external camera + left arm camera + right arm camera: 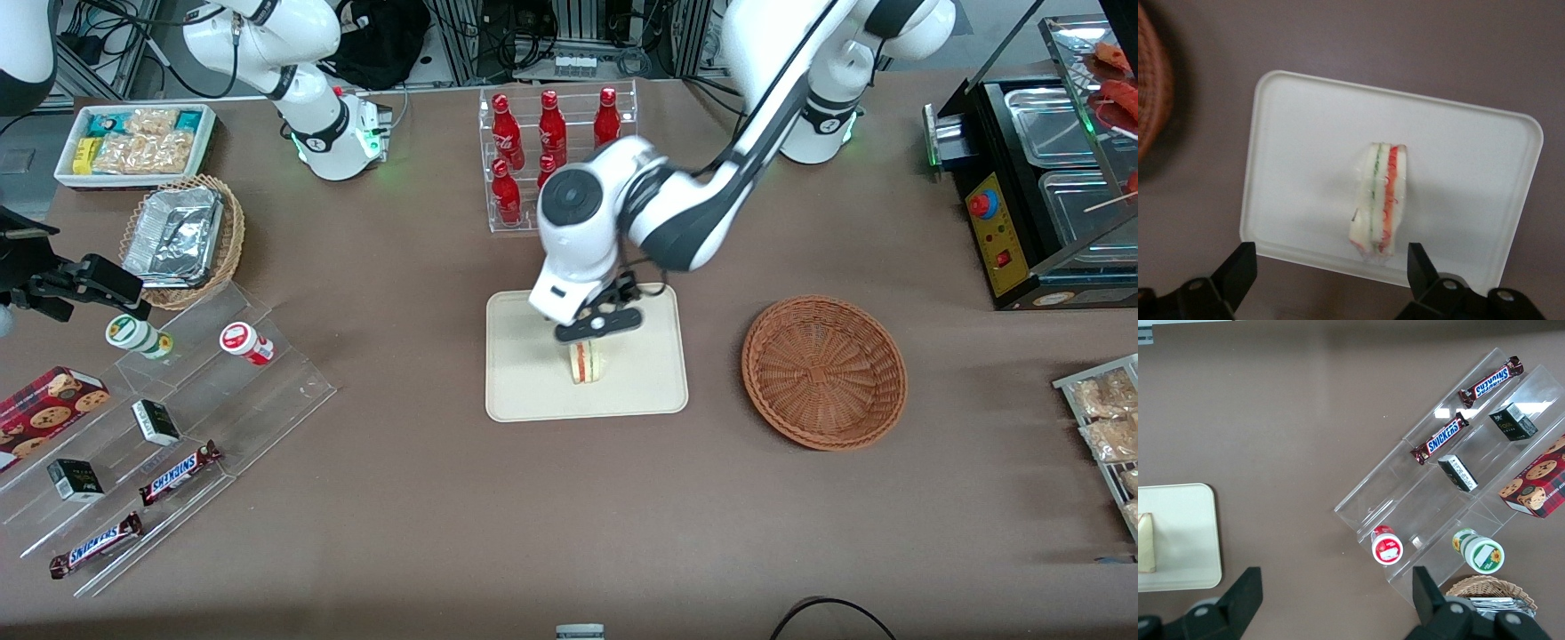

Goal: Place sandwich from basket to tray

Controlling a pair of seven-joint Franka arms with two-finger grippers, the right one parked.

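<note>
Gripper (594, 331): hanging well above the tray, fingers (1238, 270) spread wide apart, gripping nothing | Sandwich (584, 361): standing on edge on the tray (533, 391) directly below the gripper, filling stripes facing up | Basket (824, 371): sitting beside the tray, toward the working arm's end of the table.

Two brown-wrapped chocolate bars read "SNICKERS" in blue letters on white: one (180, 473) in the lower left of the front view, the other (95, 545) just below it; both lie on the clear acrylic stepped display stand (169, 444). The red bottles (551, 129) in the clear rack, upper centre, carry white script too small to read. No other text is legible.
</note>
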